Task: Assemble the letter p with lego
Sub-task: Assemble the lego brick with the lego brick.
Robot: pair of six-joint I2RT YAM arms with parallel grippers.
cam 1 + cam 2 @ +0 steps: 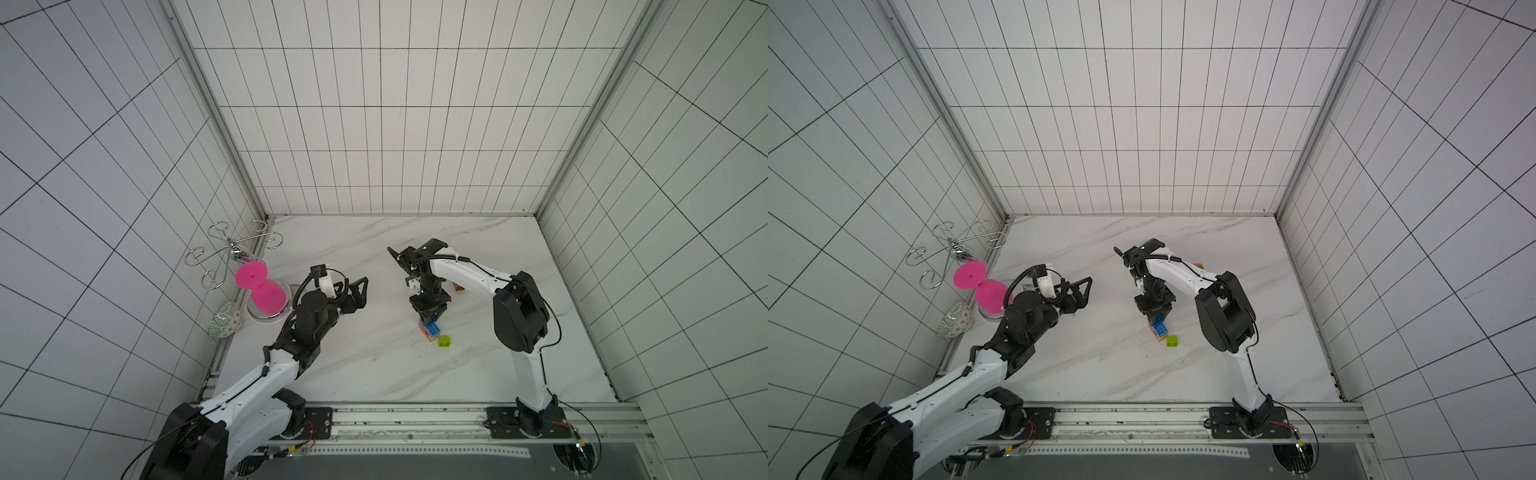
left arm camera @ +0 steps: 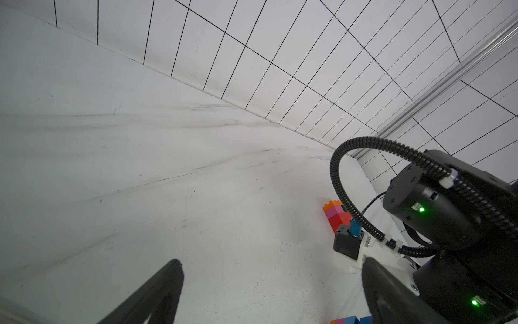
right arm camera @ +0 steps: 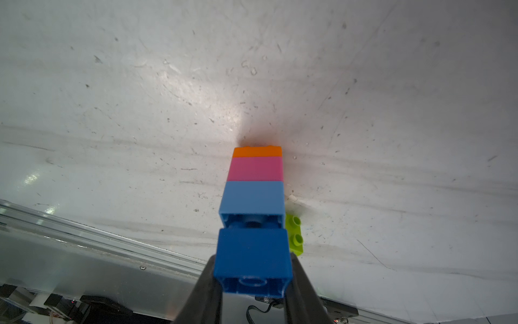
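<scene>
My right gripper (image 3: 253, 280) is shut on a dark blue lego brick (image 3: 253, 258), pointing down at the table. Just beyond that brick is a stack of light blue (image 3: 252, 197), pink (image 3: 255, 168) and orange (image 3: 258, 151) bricks, orange end at the table. The light blue brick's hollow end still shows between the two. A lime brick (image 3: 295, 234) lies beside the stack; both top views show it (image 1: 444, 341) (image 1: 1172, 341). My left gripper (image 1: 353, 291) (image 2: 272, 280) hovers open and empty to the left. An orange, pink and red stack (image 2: 336, 214) lies behind the right arm.
At the left wall stand a pink hourglass-shaped thing (image 1: 262, 291) on a round base, a wire rack (image 1: 232, 249) and a patterned ball (image 1: 224, 320). A metal rail (image 1: 415, 419) runs along the front edge of the marble table (image 1: 374, 374).
</scene>
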